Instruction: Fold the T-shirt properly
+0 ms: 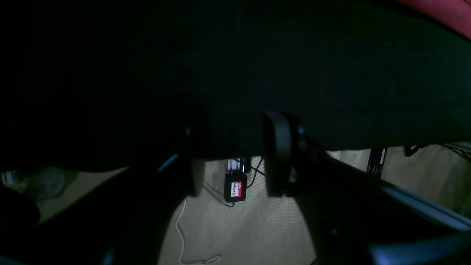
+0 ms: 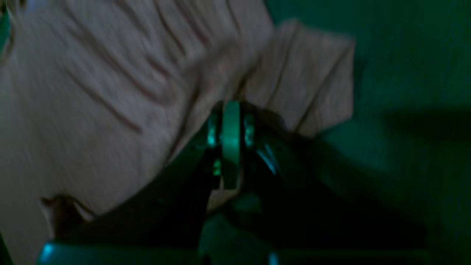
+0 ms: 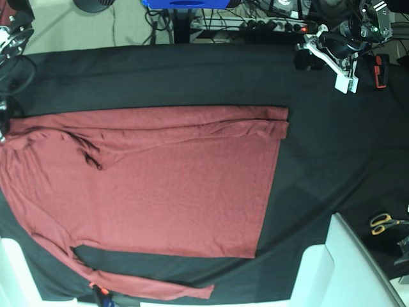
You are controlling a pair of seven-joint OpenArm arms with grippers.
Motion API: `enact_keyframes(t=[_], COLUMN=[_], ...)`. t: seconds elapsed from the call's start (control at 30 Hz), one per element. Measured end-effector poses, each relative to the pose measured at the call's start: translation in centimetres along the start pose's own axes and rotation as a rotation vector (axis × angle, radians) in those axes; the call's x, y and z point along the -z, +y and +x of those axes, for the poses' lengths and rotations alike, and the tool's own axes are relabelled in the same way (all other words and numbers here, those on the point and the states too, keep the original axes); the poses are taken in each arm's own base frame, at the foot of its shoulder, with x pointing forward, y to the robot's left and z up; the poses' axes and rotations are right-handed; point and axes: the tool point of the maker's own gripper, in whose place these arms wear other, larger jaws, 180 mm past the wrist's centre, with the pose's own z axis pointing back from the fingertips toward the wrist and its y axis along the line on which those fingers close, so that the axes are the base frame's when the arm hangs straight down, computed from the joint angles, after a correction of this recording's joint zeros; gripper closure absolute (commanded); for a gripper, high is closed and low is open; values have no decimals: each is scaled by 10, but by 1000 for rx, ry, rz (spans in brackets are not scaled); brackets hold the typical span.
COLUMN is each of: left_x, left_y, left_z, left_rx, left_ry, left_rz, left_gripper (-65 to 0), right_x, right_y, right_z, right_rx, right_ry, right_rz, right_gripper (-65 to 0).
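At the counter (image 1: pixel 331 73) edge: left claw (image 1: pixel 235 127). Hangs with pads part open, grips nothing. Shows through the gap a beige floor (image 1: pixel 239 228) and a small black box (image 1: pixel 235 187) with a red label.

Right claw (image 2: pixel 231 110): presses pads together right against rumpled shirt (image 2: pixel 92 92) cloth; cannot tell through the blur whether a fold sits pinched between them.

Shirt (image 3: pixel 160 185): lies spread flat across the black counter (image 3: pixel 319 141), one sleeve folded along the far edge, the other trailing along the near edge. Scissors (image 3: pixel 382 222): rest well apart.
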Motion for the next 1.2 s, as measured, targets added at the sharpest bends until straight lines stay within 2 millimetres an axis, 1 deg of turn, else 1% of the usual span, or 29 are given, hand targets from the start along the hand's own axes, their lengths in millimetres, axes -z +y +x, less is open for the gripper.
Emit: enact_keyframes(t=[0.03,0.4,0.47,0.53,0.57,0.6,0.67,0.7,0.73,0.77,0.87,0.9,0.93,1.0,1.03,1.1,1.13,1.2], left_x=[0,0,0,0,0,1,1,1,1,1,4,5,7,11,14,18,19,19], left_y=[0,0,0,0,0,0,-1,-1,-1,-1,-4,-6,-7,-4,-4,-9,-13,-18], left_z=[0,0,0,1,1,2,4,4,4,4,7,8,9,7,5,0,0,0], left_rx=[0,0,0,0,1,1,2,2,2,2,-9,-12,-10,-34,-61,-129,-144,-173], left_ry=[1,1,1,0,0,-3,-7,-7,-8,-7,-19,-23,-23,-23,-19,-31,-45,-73], left_rz=[0,0,0,0,0,-2,-2,-2,-3,-2,-8,-14,-22,-25,-33,-94,-141,-219], left_gripper=[-247,-248,-250,-250,-250,-252,-252,-252,-252,-253,-257,-280,-313,-405,-456,-515,-528,-525], right_x=[0,0,-4,-16,-25,-36,-56,-64,-69,-71,-70,-67,-63,-52,-48,-41,-38,-35], right_y=[1,0,0,-7,-12,-17,-27,-29,-32,-33,-41,-45,-48,-44,-38,-37,-36,-38], right_z=[3,3,10,26,35,40,44,43,39,29,8,1,-8,-25,-22,-19,-15,-11], right_rx=[2,8,18,50,68,74,95,109,122,133,207,245,279,349,388,426,451,484], right_ry=[-12,-17,-43,-125,-174,-200,-245,-259,-249,-204,-125,-106,-82,-48,-65,-52,-52,-55], right_rz=[2,1,0,-12,-24,-46,-74,-85,-94,-99,-97,-93,-90,-51,-4,29,45,69], right_gripper=[-20,-20,-20,-27,-29,-30,-41,-71,-123,-194,-405,-462,-494,-503,-503,-503,-503,-503])
